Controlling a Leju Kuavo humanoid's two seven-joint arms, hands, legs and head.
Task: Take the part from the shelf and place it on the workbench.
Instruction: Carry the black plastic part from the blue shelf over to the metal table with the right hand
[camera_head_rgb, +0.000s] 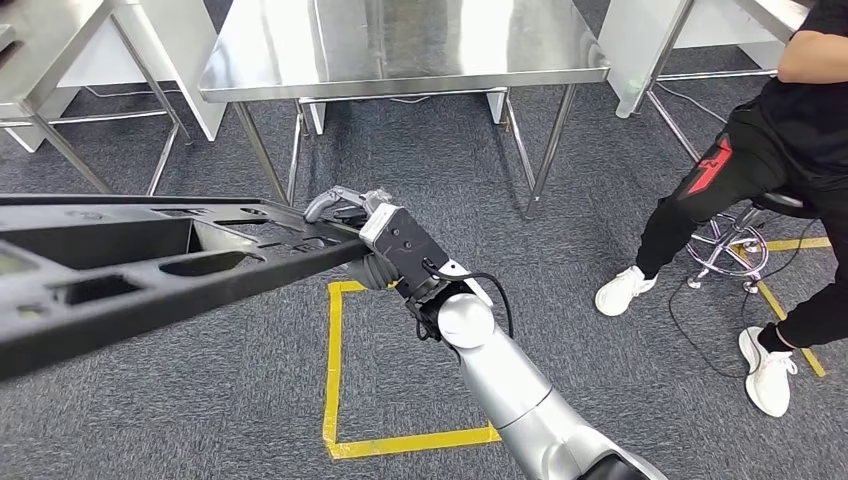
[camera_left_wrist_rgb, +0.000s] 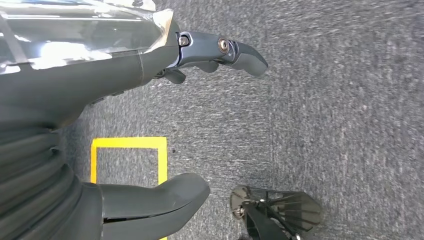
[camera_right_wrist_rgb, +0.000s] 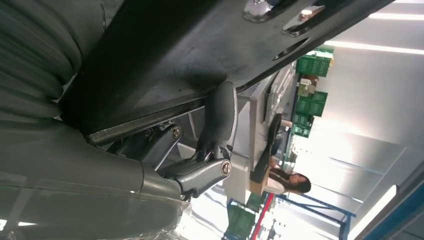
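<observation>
Part (camera_head_rgb: 150, 265): long, black, moulded, with open cut-outs along its length; held off the floor, running from the left edge of the head view toward the middle. Gripped at its far end by the right hand (camera_head_rgb: 375, 235), fingers (camera_right_wrist_rgb: 220, 117) curled over one edge of the dark panel and thumb underneath, as seen from the right wrist. Carried by the silver right arm (camera_head_rgb: 520, 400) rising from the lower edge.

Left hand (camera_left_wrist_rgb: 150, 130) empty, fingers apart, thumb well away from the darker fingers, hanging above the carpet.

Workbench (camera_head_rgb: 400, 45) ahead: stainless steel top, bright and reflective, on thin metal legs, well apart from the part. Flanked by more steel tables at far left (camera_head_rgb: 50, 40) and far right (camera_head_rgb: 690, 30), with white panels beside them.

Floor (camera_head_rgb: 200, 400) of grey, flecked carpet. Marked with a square outline of yellow tape (camera_head_rgb: 335, 385) just below the right hand; further yellow tape strips (camera_head_rgb: 790, 300) at the right, near a person.

Person (camera_head_rgb: 790, 140) at the right edge, in black clothing with a red mark on the trouser leg and white shoes, seated on a chrome-based stool (camera_head_rgb: 735, 250). Thin black cable (camera_head_rgb: 700, 340) trailing across the carpet beside the feet.

Beyond the part in the right wrist view: white walls, green crates stacked on shelving (camera_right_wrist_rgb: 310, 75), blue framework (camera_right_wrist_rgb: 340, 215), and a second person (camera_right_wrist_rgb: 292, 182) in the distance.
</observation>
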